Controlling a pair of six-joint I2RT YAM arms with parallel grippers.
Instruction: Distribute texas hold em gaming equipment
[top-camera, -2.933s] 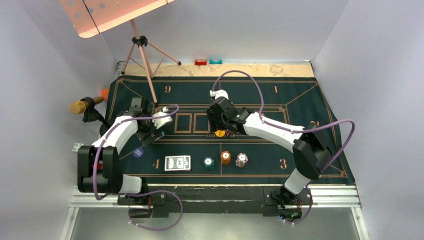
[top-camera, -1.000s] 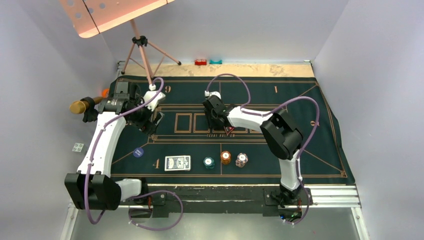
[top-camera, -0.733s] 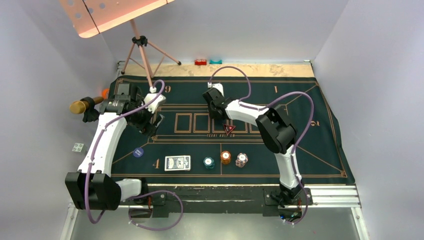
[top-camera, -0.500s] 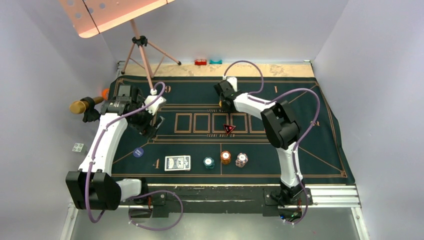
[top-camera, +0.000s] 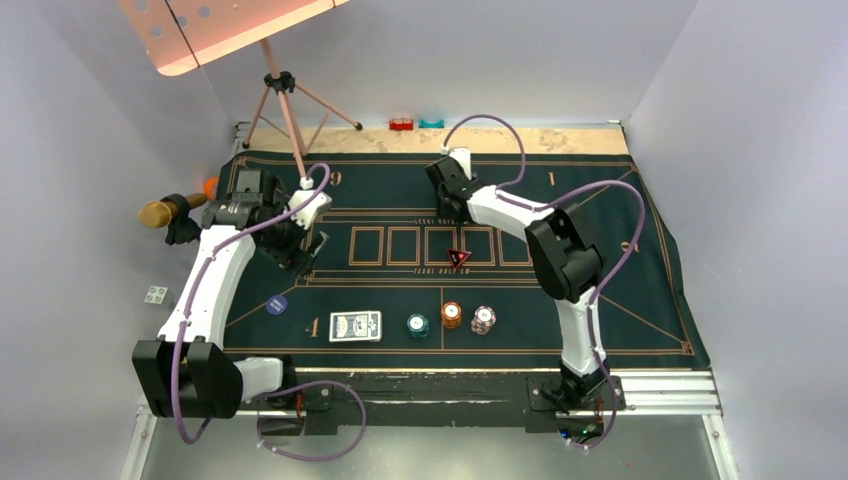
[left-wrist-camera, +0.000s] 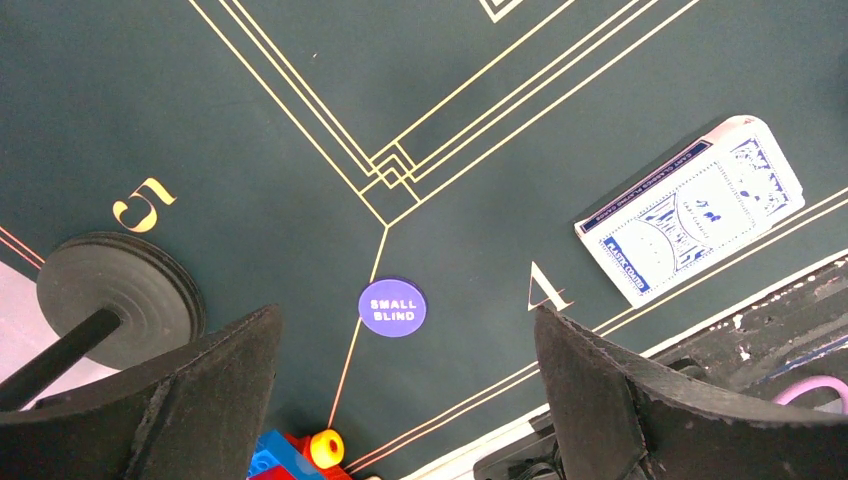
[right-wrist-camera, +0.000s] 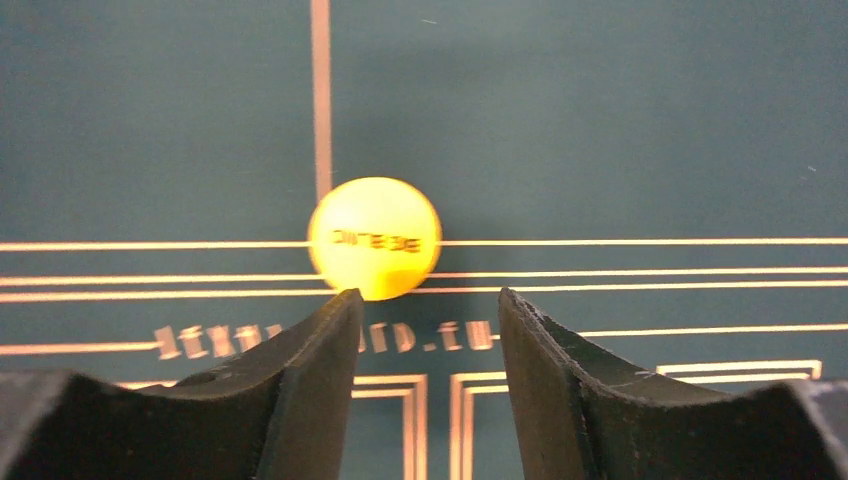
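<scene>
A green felt mat (top-camera: 640, 300) with gold lines covers the table between grey walls. Along its near edge lies the deck (top-camera: 356, 326), face down, and to its right three chip stacks stand side by side: teal (top-camera: 418, 325), orange (top-camera: 452, 315), white-red (top-camera: 483, 320). Left of the deck the blue disc (top-camera: 277, 305) lies flat on a gold line. The left gripper (left-wrist-camera: 405, 318) hangs above that corner, jaws spread wide, holding nothing. Farther in, the red triangle (top-camera: 458, 257) sits near the mat's middle. Beyond it the right gripper (right-wrist-camera: 428, 300) is low over the felt, fingers partly apart and empty; the yellow disc (right-wrist-camera: 375, 238) lies flat just past their tips, across gold lines. A red block (top-camera: 401, 124) and a teal block (top-camera: 431, 123) sit at the table's far edge
</scene>
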